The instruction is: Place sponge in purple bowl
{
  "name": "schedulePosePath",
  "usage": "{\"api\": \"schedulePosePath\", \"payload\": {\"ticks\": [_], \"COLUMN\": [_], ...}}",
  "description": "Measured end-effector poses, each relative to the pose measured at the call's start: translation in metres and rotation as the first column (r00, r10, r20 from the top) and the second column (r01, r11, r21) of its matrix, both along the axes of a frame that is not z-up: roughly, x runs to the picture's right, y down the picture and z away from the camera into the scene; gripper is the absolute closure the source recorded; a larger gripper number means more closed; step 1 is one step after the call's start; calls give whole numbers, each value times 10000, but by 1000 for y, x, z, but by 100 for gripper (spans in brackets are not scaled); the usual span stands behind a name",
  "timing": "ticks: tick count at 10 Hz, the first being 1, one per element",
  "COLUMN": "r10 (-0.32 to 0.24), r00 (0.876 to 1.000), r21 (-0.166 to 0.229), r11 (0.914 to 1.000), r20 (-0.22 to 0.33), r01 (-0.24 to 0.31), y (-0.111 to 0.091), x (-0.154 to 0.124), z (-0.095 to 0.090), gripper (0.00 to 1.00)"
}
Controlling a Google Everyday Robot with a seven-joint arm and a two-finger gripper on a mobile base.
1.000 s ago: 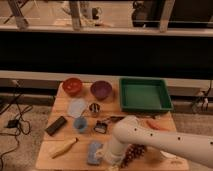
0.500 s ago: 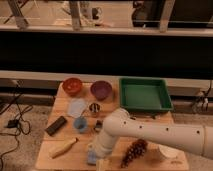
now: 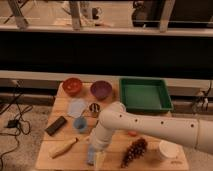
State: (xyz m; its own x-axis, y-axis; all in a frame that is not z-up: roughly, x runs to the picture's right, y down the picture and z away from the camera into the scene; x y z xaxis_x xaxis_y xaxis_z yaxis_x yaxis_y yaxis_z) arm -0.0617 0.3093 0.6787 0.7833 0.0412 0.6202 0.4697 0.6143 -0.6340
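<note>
The gripper (image 3: pixel 96 153) hung at the tabletop's (image 3: pixel 48 160) front edge, jaws wide, right over the sponge (image 3: pixel 91 157); the purple bowl (image 3: pixel 101 90) sat near the back edge

Wooden table (image 3: pixel 55 159) on a speckled grey floor (image 3: pixel 20 147). Black cables (image 3: pixel 14 111) trail over the floor off the tabletop's left edge, and more cables (image 3: pixel 205 100) lie beyond its right edge. Behind the far edge runs a pale ledge (image 3: pixel 35 77). Above it is a wide dark panel (image 3: pixel 100 52), then a light rail (image 3: pixel 125 31) carrying grey metal posts (image 3: pixel 75 12) against a warmly lit space.
</note>
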Motion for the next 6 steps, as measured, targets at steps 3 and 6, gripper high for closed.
{"api": "schedulePosePath", "payload": {"ticks": [3, 6], "r10": [408, 505], "r00": [9990, 9987], "r21": [-208, -217], "r11": [9989, 9985], "r20": [-194, 5], "r01": [-412, -505], "y": [27, 34], "x": [24, 24], "z": [35, 46], "gripper": [20, 20]}}
